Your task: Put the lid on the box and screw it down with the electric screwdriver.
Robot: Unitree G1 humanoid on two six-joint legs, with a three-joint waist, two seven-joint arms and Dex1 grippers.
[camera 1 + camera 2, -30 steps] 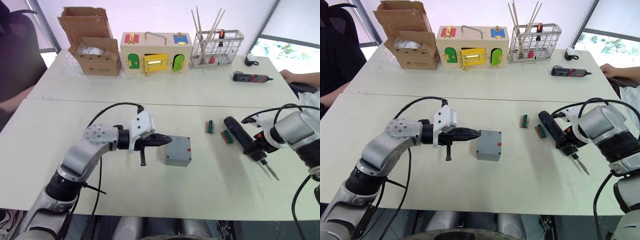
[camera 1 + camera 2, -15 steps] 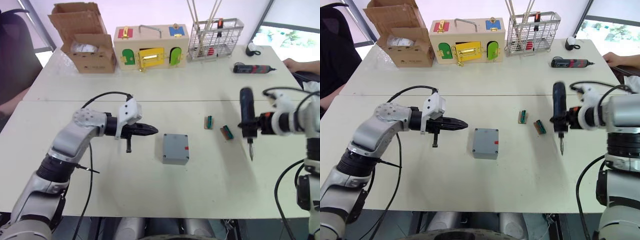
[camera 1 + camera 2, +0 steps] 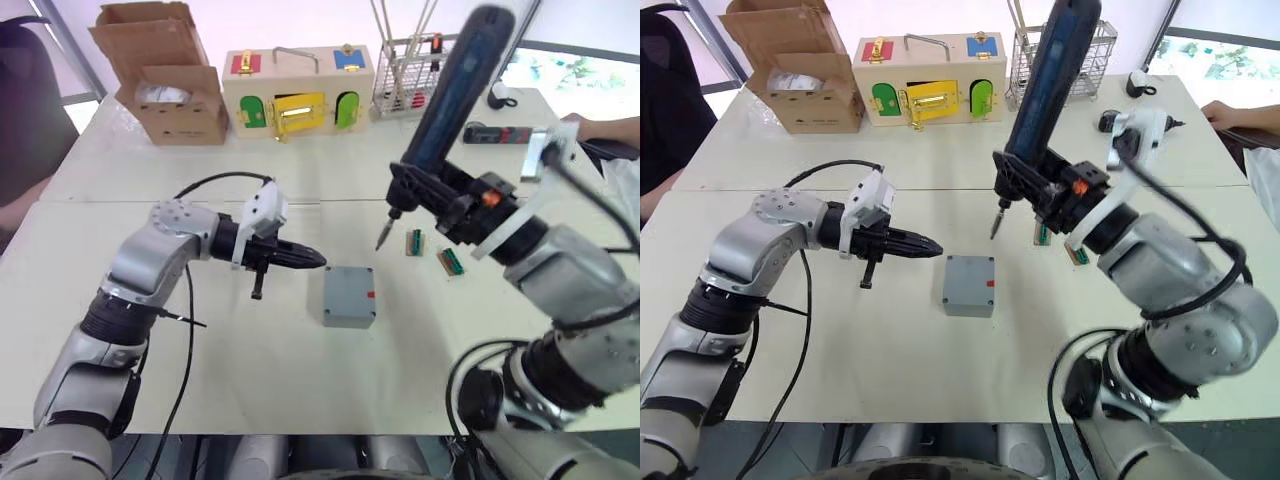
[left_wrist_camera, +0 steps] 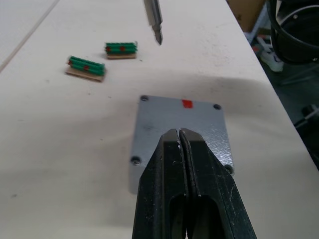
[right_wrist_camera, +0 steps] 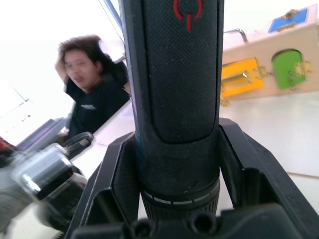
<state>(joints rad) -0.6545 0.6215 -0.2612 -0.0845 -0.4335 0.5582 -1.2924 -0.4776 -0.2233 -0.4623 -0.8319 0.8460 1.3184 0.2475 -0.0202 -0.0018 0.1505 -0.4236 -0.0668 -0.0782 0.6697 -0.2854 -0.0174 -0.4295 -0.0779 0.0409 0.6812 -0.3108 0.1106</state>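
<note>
- The electric screwdriver (image 3: 452,88) is raised above the tabletop, tilted, its upper end cut off at the frame's top; its thin bit (image 3: 383,235) points down, above the table beyond the box's far edge.
- The right gripper (image 3: 445,200) is clamped round the screwdriver's lower body; its fingers (image 5: 239,164) hug the barrel in the right wrist view.
- The box (image 3: 348,295) sits near the middle of the near table, lid (image 4: 180,132) already seated on it, a red mark on one side; the inside is hidden.
- The left gripper (image 3: 300,259) hovers just beside the box, fingers pressed together and holding nothing.
- Two small green-topped blocks (image 3: 434,250) lie beyond the box.
- Along the far edge stand a cardboard box (image 3: 165,75), a wooden box with coloured doors (image 3: 298,92) and a wire rack (image 3: 420,75); a smaller screwdriver (image 3: 500,132) is partly hidden behind the right arm.
- A seated person (image 5: 92,82) shows blurred in the right wrist view.
</note>
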